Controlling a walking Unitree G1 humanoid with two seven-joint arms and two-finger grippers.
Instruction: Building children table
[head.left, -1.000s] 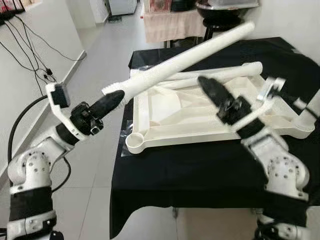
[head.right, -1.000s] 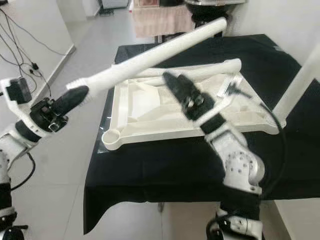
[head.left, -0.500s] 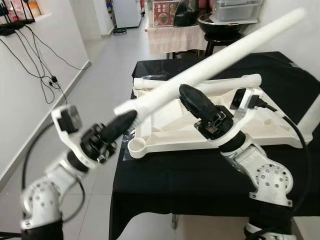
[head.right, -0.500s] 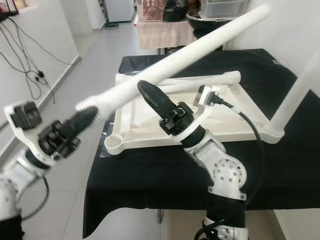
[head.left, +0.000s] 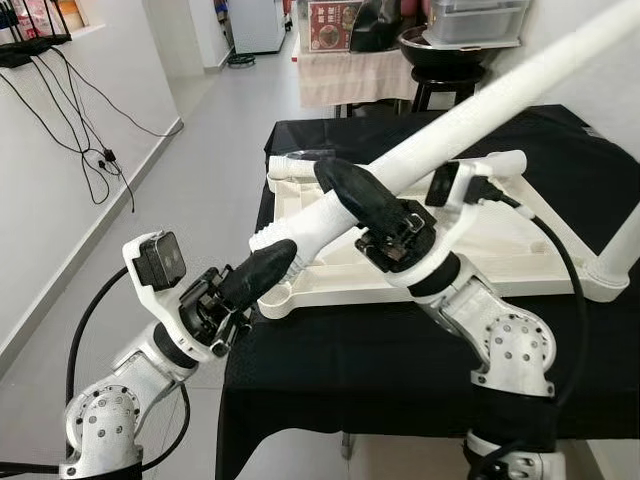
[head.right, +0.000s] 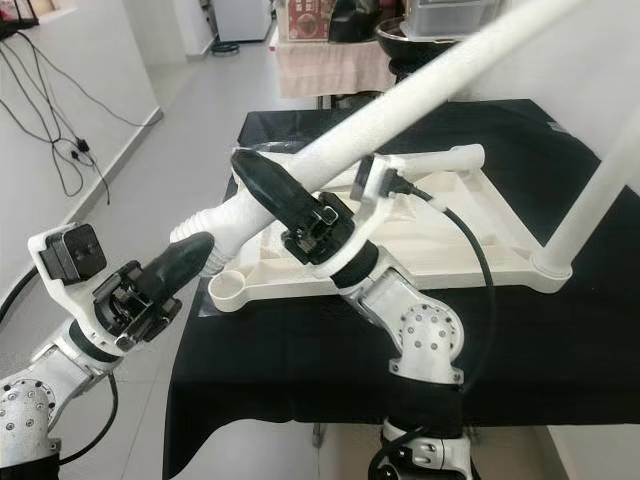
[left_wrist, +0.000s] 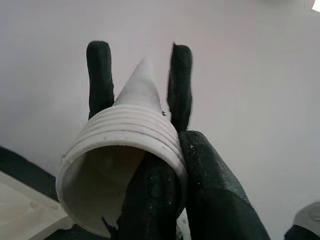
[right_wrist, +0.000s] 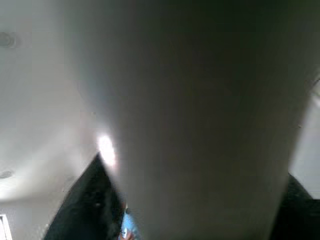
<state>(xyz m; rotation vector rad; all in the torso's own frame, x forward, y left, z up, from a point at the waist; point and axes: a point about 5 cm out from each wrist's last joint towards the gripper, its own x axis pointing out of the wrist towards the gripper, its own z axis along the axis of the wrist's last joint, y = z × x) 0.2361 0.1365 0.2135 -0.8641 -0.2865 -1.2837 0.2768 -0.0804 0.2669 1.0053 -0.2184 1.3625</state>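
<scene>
From the head cameras, our left gripper (head.left: 262, 278) grips the ribbed, threaded end of a long white table leg (head.left: 470, 110), which rises up and away from that gripper over the upturned white tabletop (head.left: 520, 250). The tabletop lies on a black-draped table (head.left: 400, 350), and its open corner socket (head.left: 272, 297) sits just beyond and below the left gripper's tips. Our right gripper (head.left: 345, 190) reaches across and presses against the same leg a little further up from the left gripper; we cannot tell whether its fingers are closed round the leg. A second leg (head.right: 600, 185) already stands in the corner off beyond our right arm, and another lies flat along the far edge of the tabletop.

In the left wrist view, one finger of our left gripper is inside the leg's hollow threaded mouth (left_wrist: 122, 155) and the other outside, pinching its wall, so the hold is firm but short.

In the right wrist view, a blurred pale surface, most likely the leg, lies close against the lens.

We judge the risk to be leverage: held only at its end, the long leg may swing and slip. If it enters the socket tilted, the threads may cross, or the push may shove the tabletop along the cloth.
</scene>
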